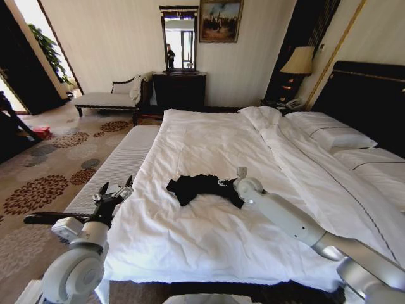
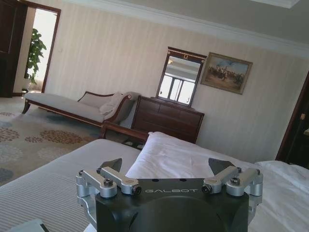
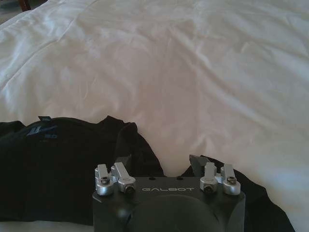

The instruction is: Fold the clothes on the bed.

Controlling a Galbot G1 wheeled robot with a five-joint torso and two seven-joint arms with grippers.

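Observation:
The clothes are one black T-shirt (image 1: 201, 188), crumpled in a small heap near the middle of the bed's white duvet (image 1: 209, 142). In the right wrist view the shirt (image 3: 58, 164) spreads dark across the sheet, with a small label showing near its collar. My right gripper (image 1: 231, 183) rests at the shirt's right edge, open (image 3: 161, 162), its fingertips (image 3: 126, 159) low over the fabric and a patch of white sheet between them. My left gripper (image 1: 114, 193) hovers open (image 2: 166, 166) off the bed's left side, above the bench, holding nothing.
A narrow white-cushioned bench (image 1: 117, 166) runs along the bed's left side. Pillows (image 1: 329, 136) and the dark headboard (image 1: 370, 95) lie to the right. A chaise (image 1: 114, 95) and a dresser with a mirror (image 1: 179, 88) stand against the far wall. Patterned carpet (image 1: 44, 183) covers the floor at left.

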